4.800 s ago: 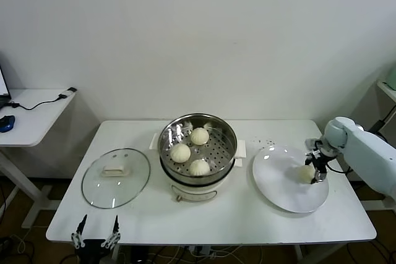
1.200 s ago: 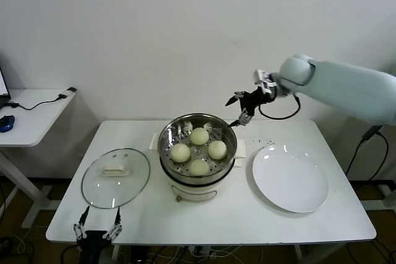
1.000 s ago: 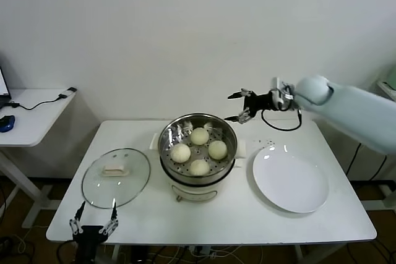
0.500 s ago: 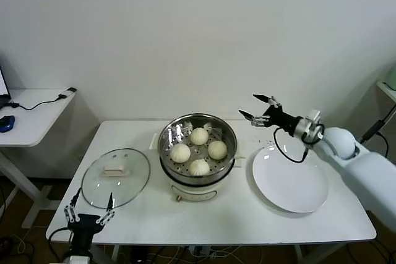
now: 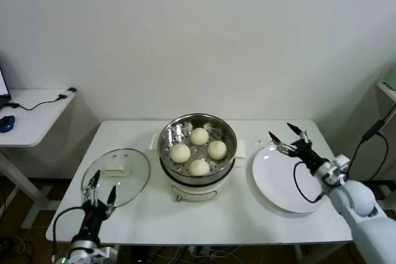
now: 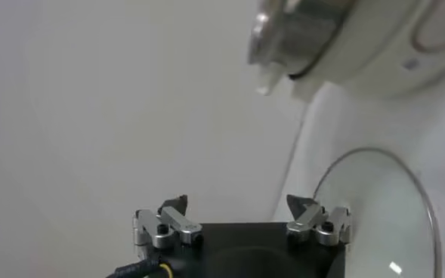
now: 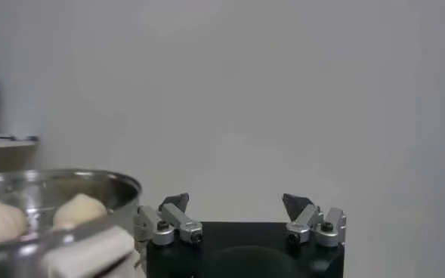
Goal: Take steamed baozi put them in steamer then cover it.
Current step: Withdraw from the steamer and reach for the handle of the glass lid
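Now, your left hand [image 5: 99, 185] hangs spread at the glass cover's [image 5: 116, 177] near rim; a grab there, off the white handle, could slip. All four baozi [image 5: 199, 151] sit in the steamer [image 5: 198, 150]. Your right hand [image 5: 288, 139], spread, probably hovers over the plate [image 5: 289, 180].

lab-type rm, bare white wall [image 5: 198, 35], white table [image 5: 247, 221], side desk [image 5: 31, 112] w/ cables
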{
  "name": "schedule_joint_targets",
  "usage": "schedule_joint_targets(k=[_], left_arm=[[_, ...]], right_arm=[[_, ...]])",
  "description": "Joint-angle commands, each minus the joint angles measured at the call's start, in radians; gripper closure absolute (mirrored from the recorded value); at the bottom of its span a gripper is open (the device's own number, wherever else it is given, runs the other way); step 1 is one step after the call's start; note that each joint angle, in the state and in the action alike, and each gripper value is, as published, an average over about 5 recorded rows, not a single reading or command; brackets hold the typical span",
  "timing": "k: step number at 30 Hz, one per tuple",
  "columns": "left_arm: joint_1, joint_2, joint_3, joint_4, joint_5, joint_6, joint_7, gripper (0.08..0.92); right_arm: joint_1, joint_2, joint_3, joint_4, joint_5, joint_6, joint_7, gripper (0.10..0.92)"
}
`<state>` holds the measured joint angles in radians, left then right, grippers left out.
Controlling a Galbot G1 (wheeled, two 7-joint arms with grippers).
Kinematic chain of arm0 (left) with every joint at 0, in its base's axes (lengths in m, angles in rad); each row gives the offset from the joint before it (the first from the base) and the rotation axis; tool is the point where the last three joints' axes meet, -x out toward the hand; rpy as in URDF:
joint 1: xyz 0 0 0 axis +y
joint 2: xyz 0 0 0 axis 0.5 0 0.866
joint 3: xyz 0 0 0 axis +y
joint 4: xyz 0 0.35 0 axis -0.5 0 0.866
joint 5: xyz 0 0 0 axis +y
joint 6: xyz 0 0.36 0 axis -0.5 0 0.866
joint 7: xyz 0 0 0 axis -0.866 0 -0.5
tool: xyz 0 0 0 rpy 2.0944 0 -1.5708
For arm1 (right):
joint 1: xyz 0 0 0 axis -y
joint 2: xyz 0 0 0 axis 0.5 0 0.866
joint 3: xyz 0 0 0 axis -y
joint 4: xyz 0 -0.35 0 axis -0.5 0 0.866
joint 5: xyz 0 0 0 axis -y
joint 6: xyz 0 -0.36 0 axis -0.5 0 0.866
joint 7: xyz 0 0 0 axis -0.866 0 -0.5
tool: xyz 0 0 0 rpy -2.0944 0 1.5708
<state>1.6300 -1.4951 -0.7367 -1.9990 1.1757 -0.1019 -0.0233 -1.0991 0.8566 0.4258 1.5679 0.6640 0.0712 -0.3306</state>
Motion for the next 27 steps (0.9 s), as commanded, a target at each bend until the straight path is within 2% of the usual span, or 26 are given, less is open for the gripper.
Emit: schedule_joint_targets(k=[1, 11, 27], left_arm=[[-0.232, 0.003, 0.047, 0.277, 0.409, -0.003, -0.032, 0.177], [-0.377, 0.031, 0.018, 0.486, 0.426, 0.011, -0.076, 0.177], [-0.523, 0.060, 0.004, 0.680, 0.442, 0.037, -0.110, 0.177]], right_arm=[[-0.230, 0.121, 0.196, -0.008, -0.096, 0.013, 0.023, 0.203], [-0.248, 0.153, 0.212, -0.035, -0.138, 0.026, 0.023, 0.203], [-0.230, 0.178, 0.203, -0.060, -0.183, 0.038, 0.024, 0.203]])
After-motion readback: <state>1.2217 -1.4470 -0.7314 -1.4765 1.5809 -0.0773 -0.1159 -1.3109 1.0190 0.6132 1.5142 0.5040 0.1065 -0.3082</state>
